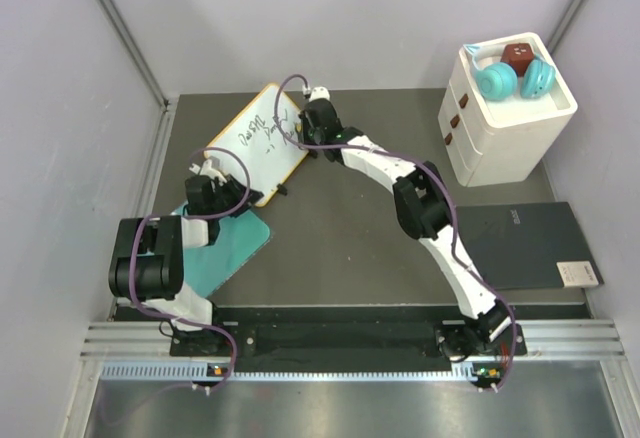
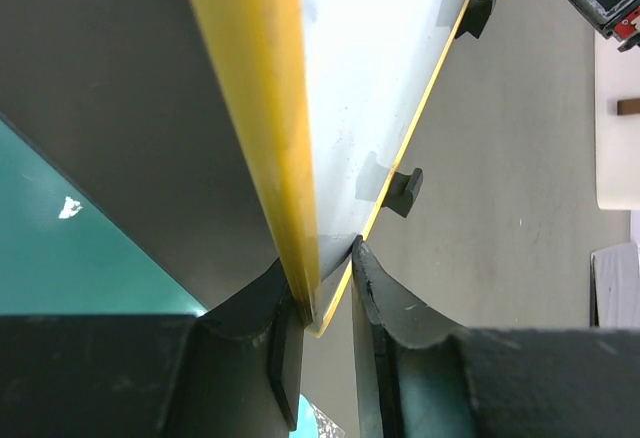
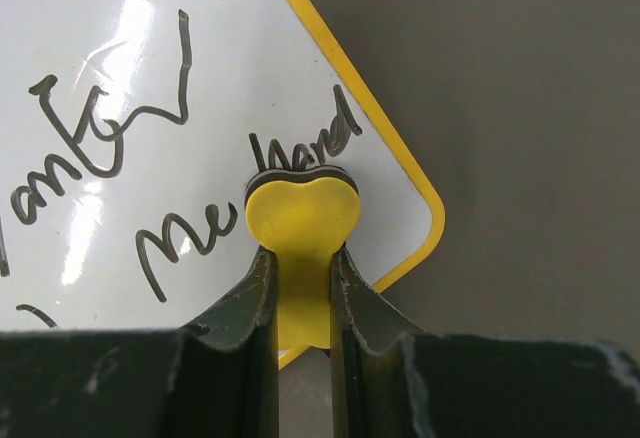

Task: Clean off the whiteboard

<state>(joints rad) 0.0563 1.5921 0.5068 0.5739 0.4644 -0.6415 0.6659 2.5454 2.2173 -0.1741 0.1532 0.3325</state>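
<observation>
so the board (image 1: 255,143) cannot slide, the left gripper (image 2: 325,273) clamps its near corner, back left on the table (image 1: 345,248); the right gripper (image 3: 300,258) pinches a yellow eraser (image 3: 302,213) against the writing.

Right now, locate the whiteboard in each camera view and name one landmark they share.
Top external: the whiteboard sits upper left of centre, turned diagonally.
Left wrist: edge-on, running from the top down into the left pincer.
Right wrist: fills the upper left, behind the yellow eraser held by the right pincer.
Shared landmark: its yellow rim.
</observation>
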